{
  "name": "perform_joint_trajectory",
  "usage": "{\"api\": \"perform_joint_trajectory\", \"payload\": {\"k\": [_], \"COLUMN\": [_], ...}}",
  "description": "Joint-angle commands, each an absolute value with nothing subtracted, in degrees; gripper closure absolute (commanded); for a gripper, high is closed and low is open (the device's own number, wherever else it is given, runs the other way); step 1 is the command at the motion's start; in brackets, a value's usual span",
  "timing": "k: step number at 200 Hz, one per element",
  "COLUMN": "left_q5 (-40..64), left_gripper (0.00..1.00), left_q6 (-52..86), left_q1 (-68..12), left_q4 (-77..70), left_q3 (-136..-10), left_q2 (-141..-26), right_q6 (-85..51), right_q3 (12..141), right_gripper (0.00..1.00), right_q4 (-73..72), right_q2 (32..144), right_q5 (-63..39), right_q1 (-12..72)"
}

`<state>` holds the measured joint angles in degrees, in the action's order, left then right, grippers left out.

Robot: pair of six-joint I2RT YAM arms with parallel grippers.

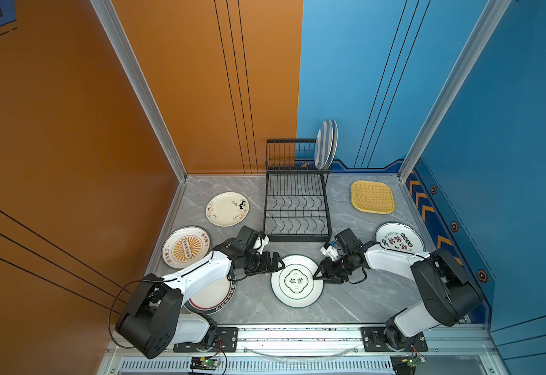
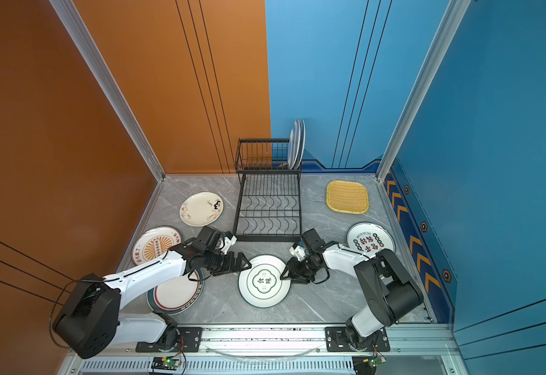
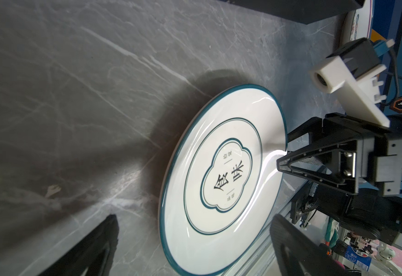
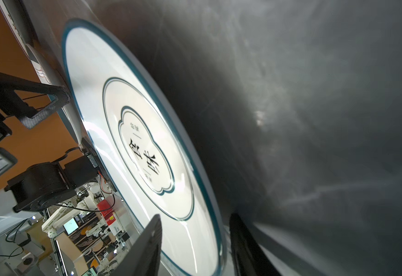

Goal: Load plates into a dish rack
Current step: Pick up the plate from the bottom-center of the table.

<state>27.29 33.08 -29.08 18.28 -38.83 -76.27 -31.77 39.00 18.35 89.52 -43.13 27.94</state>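
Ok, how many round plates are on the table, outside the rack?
5: floral plate and sunburst plate left, red-rimmed plate partly under the left arm, green-rimmed plate centre, red-lettered plate right.

White plate (image 1: pixel 297 281) w/ teal rim; yellow woven tray (image 1: pixel 372 197)

A white plate (image 3: pixel 221 181) with a teal rim, near the middle of the table's front edge, has a smooth, glossy glaze that throws bright streaks of reflected light. The tabletop (image 1: pixel 356 292) beneath looks like grey veined stone, smooth with a dull sheen. Towards the back edge, the dish rack (image 1: pixel 297 207) is thin black metal wire with a matt coat. The yellow tray (image 1: pixel 372 197) near the back right corner shows a rough woven texture, and the robot arms (image 1: pixel 197 269) wear smooth white plastic shells.
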Motion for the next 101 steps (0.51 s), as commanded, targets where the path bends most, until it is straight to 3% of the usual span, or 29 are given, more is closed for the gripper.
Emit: {"api": "perform_joint_trajectory", "payload": {"k": [1,39,71,101], "left_q5": [26.2,26.1,26.0,26.3], "left_gripper": [0.00,0.00,0.01,0.01], "left_q6": [33.6,34.0,34.3,33.9], "left_q1": [-29.6,-29.6,-29.2,-27.8], "left_q4": [19.6,19.6,19.7,20.3], "left_q3": [-38.0,-37.6,-37.6,-38.2], "left_q2": [-74.9,-74.1,-73.1,-72.2], "right_q6": [-31.9,-31.6,-31.4,-31.0], "right_q3": [37.8,37.7,37.7,38.1], "right_gripper": [0.58,0.76,1.00,1.00], "right_q4": [15.0,13.1,12.0,12.0], "right_q2": [91.7,93.6,94.6,94.1], "right_q5": [-43.0,-43.3,-44.3,-45.4], "right_q1": [28.8,28.9,28.8,28.3]}}
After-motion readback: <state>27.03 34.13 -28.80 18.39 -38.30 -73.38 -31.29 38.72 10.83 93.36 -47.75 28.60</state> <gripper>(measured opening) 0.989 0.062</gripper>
